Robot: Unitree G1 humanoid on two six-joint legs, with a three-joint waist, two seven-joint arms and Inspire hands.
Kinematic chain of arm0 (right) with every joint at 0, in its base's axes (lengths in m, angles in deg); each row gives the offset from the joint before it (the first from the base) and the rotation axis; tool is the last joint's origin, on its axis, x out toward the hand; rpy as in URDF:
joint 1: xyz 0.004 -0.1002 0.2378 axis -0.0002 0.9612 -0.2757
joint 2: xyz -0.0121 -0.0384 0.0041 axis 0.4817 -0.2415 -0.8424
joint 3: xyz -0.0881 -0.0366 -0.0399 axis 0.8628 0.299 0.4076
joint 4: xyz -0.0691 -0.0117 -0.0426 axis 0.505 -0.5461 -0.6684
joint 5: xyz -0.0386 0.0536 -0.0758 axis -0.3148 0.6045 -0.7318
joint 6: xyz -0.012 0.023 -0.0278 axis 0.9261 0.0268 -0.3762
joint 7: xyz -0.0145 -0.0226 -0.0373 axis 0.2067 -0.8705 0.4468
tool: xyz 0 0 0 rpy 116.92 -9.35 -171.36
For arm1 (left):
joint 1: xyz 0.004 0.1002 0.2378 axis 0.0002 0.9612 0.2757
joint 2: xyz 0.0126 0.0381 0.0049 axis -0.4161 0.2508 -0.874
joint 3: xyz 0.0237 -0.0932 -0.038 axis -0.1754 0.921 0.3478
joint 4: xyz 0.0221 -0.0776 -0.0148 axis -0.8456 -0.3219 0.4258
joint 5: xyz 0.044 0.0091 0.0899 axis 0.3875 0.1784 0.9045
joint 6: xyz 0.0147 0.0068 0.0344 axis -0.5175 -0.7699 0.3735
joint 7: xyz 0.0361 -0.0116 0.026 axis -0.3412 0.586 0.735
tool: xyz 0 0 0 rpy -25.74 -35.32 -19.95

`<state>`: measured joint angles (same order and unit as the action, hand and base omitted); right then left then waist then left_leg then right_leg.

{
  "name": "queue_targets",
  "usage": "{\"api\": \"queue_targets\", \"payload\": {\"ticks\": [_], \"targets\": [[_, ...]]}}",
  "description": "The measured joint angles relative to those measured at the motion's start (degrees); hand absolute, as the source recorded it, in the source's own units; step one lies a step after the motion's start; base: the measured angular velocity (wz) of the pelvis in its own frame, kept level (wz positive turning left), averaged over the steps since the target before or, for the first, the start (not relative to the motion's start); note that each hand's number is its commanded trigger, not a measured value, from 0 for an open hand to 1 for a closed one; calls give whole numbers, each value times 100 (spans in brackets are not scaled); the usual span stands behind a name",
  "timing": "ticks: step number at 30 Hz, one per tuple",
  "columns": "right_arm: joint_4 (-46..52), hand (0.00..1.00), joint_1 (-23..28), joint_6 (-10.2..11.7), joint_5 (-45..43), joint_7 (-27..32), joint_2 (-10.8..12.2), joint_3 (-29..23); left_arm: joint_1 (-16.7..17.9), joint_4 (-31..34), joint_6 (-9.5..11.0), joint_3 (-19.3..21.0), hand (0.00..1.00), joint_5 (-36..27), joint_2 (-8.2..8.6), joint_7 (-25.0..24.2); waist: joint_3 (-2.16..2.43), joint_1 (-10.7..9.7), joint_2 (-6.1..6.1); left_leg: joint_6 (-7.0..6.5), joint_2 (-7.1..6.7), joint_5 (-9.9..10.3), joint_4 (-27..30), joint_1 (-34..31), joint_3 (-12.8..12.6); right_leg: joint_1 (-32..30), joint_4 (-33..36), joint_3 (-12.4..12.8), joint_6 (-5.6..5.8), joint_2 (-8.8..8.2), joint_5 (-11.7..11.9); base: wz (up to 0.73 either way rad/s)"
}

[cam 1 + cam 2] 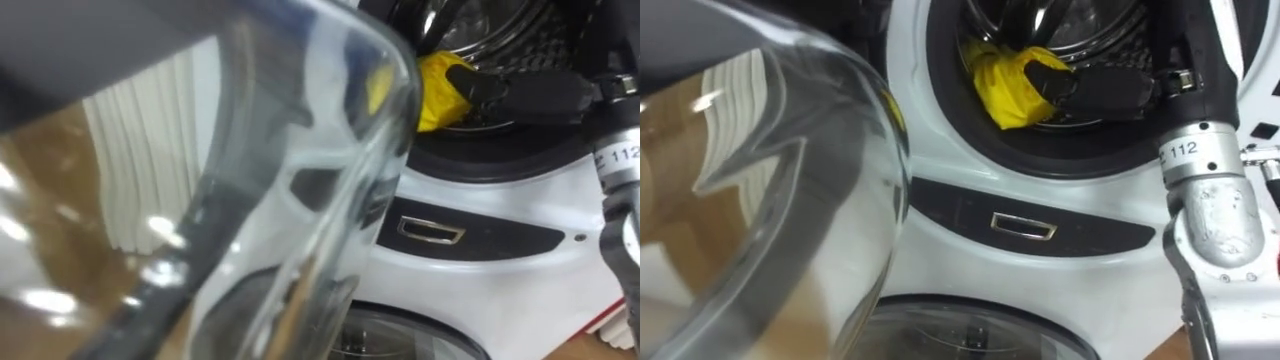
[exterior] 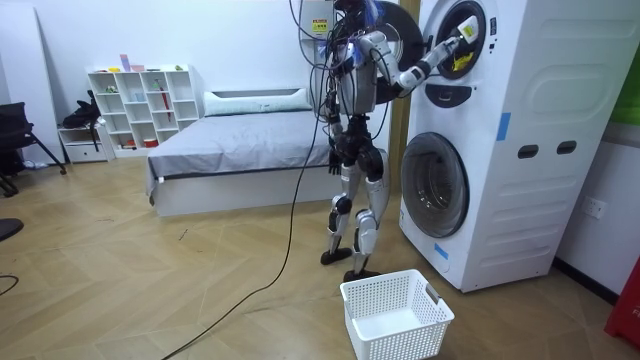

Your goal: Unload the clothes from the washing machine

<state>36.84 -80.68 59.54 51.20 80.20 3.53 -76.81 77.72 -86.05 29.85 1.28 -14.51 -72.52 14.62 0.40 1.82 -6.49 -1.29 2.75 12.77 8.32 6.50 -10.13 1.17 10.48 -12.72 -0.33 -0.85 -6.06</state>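
Here, crumpled bright-yellow cloth (image 1: 1002, 88), pinched by right robot hand (image 1: 1105, 90).

**Surfaces that carry the laundry: floor and upper drum.**
We see the wooden floor (image 2: 150, 290) bearing a white lattice basket (image 2: 395, 315), upright, near the foot of the white washing machine stack (image 2: 520, 150). The stack stands on the same floor, as do a bed (image 2: 240, 145) and a white shelf (image 2: 140, 105) well apart from it. In the upper drum (image 1: 1080, 30) a yellow cloth (image 1: 1008, 85) is held in the right gripper at the front rim of the opening.
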Motion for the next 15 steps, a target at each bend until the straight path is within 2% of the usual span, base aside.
{"api": "queue_targets", "payload": {"ticks": [5, 7, 10, 12, 15], "targets": [[-250, 0, -209, -51, 7, -225, -1, 0, -1, 119, -23, 5, 0, 64, -2, 1, -28, 1, 39, 0, 2, 0, 1, -7, 4, 0, -2, -6, 0, 1, 0, 0], [-380, 0, -272, -52, 38, -307, -12, 2, 3, 123, -35, 3, 0, 83, -4, -3, -27, -8, 31, 0, 2, 0, 1, -10, 23, 0, -2, -9, 0, 2, 0, 4], [-842, 0, -467, -58, 90, -414, -240, 24, -33, 127, -103, -1, 0, 81, -38, -70, -16, -24, -1, -2, -12, -1, 26, -45, 119, 4, -2, -25, 0, -8, 0, 12], [-1099, 0, -636, -62, 20, -445, -257, 37, -28, 177, -145, 0, 0, 85, -56, -109, -11, -18, -18, -2, -14, -1, 45, -75, 147, -4, 0, -29, 0, -15, 0, 7], [-1628, 0, -996, -207, -288, -610, -445, 142, -13, 376, -180, 13, 0, 145, -53, -223, -20, 30, -25, -3, -16, -2, 51, -93, 147, -21, 0, -29, 0, -16, 0, 0]]}}
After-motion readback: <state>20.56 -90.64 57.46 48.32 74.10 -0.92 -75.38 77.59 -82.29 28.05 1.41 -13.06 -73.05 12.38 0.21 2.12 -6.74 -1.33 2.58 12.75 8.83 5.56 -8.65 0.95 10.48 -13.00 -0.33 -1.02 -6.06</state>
